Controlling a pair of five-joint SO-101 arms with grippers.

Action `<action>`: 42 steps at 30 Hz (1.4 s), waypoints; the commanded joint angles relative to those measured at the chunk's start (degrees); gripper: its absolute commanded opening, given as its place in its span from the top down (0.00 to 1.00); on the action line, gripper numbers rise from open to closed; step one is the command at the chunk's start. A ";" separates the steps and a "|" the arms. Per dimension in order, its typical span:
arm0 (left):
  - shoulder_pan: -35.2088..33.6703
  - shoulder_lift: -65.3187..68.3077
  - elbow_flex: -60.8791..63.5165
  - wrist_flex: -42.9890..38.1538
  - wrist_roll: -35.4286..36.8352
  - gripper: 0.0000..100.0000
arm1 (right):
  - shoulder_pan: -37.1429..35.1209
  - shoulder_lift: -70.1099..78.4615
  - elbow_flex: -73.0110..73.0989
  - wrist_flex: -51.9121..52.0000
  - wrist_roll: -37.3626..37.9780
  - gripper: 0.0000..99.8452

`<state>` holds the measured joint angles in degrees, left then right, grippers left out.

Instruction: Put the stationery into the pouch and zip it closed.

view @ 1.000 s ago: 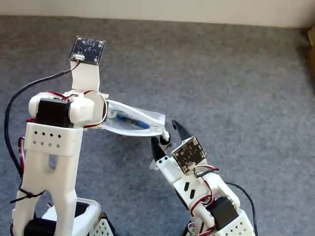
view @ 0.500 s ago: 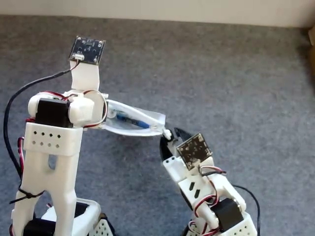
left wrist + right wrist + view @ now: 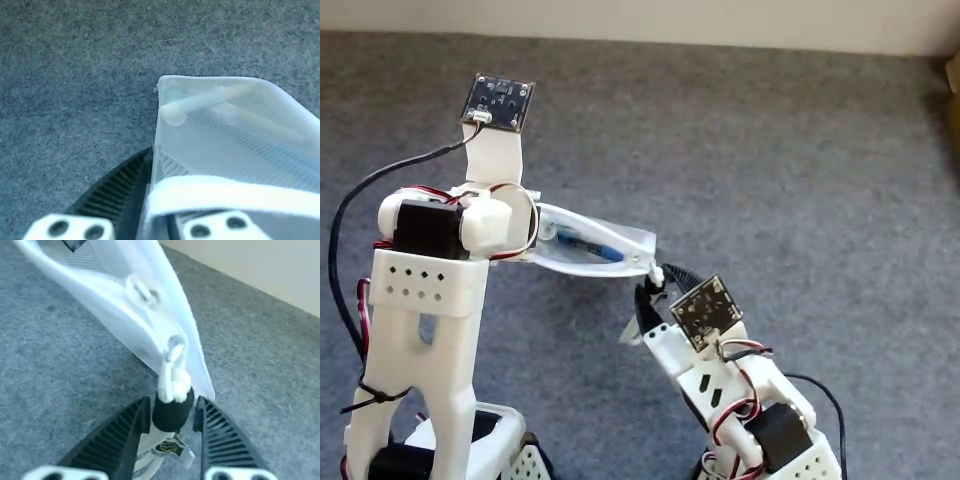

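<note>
A translucent white pouch hangs just above the grey carpet, with a blue pen and other pale stationery inside. My left gripper is shut on its left end. In the left wrist view the ribbed pouch rises between the gripper's black finger and white jaw. At the pouch's right end, my right gripper sits at the zipper cord. In the right wrist view the gripper is open around the black zipper pull, below a white knot and the pouch.
Grey carpet covers the whole work area, ending at a pale wall along the far edge. The left arm's camera board sticks up beyond the pouch. A small pale tag lies beside the right gripper.
The right gripper swung right, then came back left to the pouch's right end, and its jaws narrowed around the zipper pull. The left arm and the pouch stayed put.
</note>
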<state>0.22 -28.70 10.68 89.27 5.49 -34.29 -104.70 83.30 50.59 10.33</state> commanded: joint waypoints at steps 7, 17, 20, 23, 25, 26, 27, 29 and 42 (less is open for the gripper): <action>-1.19 0.13 0.13 -1.05 0.62 0.99 | 2.42 -0.66 -3.65 -1.71 -0.18 0.87; -1.19 0.13 0.13 -1.05 0.62 0.99 | 2.07 -0.66 -6.90 0.40 7.91 0.99; -1.19 0.13 0.13 -1.05 0.62 0.99 | 2.07 -0.66 -6.90 0.66 8.18 0.99; -1.19 0.13 0.13 -1.05 0.62 0.99 | 2.07 -0.66 -6.90 0.66 8.26 0.99; -1.19 0.13 0.13 -1.05 0.62 0.99 | 2.07 -0.66 -6.90 0.75 8.26 0.99; -1.19 0.13 0.13 -1.05 0.62 0.99 | 2.07 -0.66 -6.90 0.75 8.26 0.99; -1.19 0.13 0.13 -1.05 0.62 0.99 | 2.07 -0.66 -6.90 0.84 8.26 0.99; -1.19 0.13 0.13 -1.05 0.62 0.99 | 2.15 -0.66 -6.90 1.27 8.26 0.99; -0.92 -0.22 -1.10 -1.05 0.53 0.83 | 1.89 -0.66 -10.33 6.81 12.92 0.99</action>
<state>0.22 -27.82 10.77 89.27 5.49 -32.18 -104.79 76.70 57.19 21.14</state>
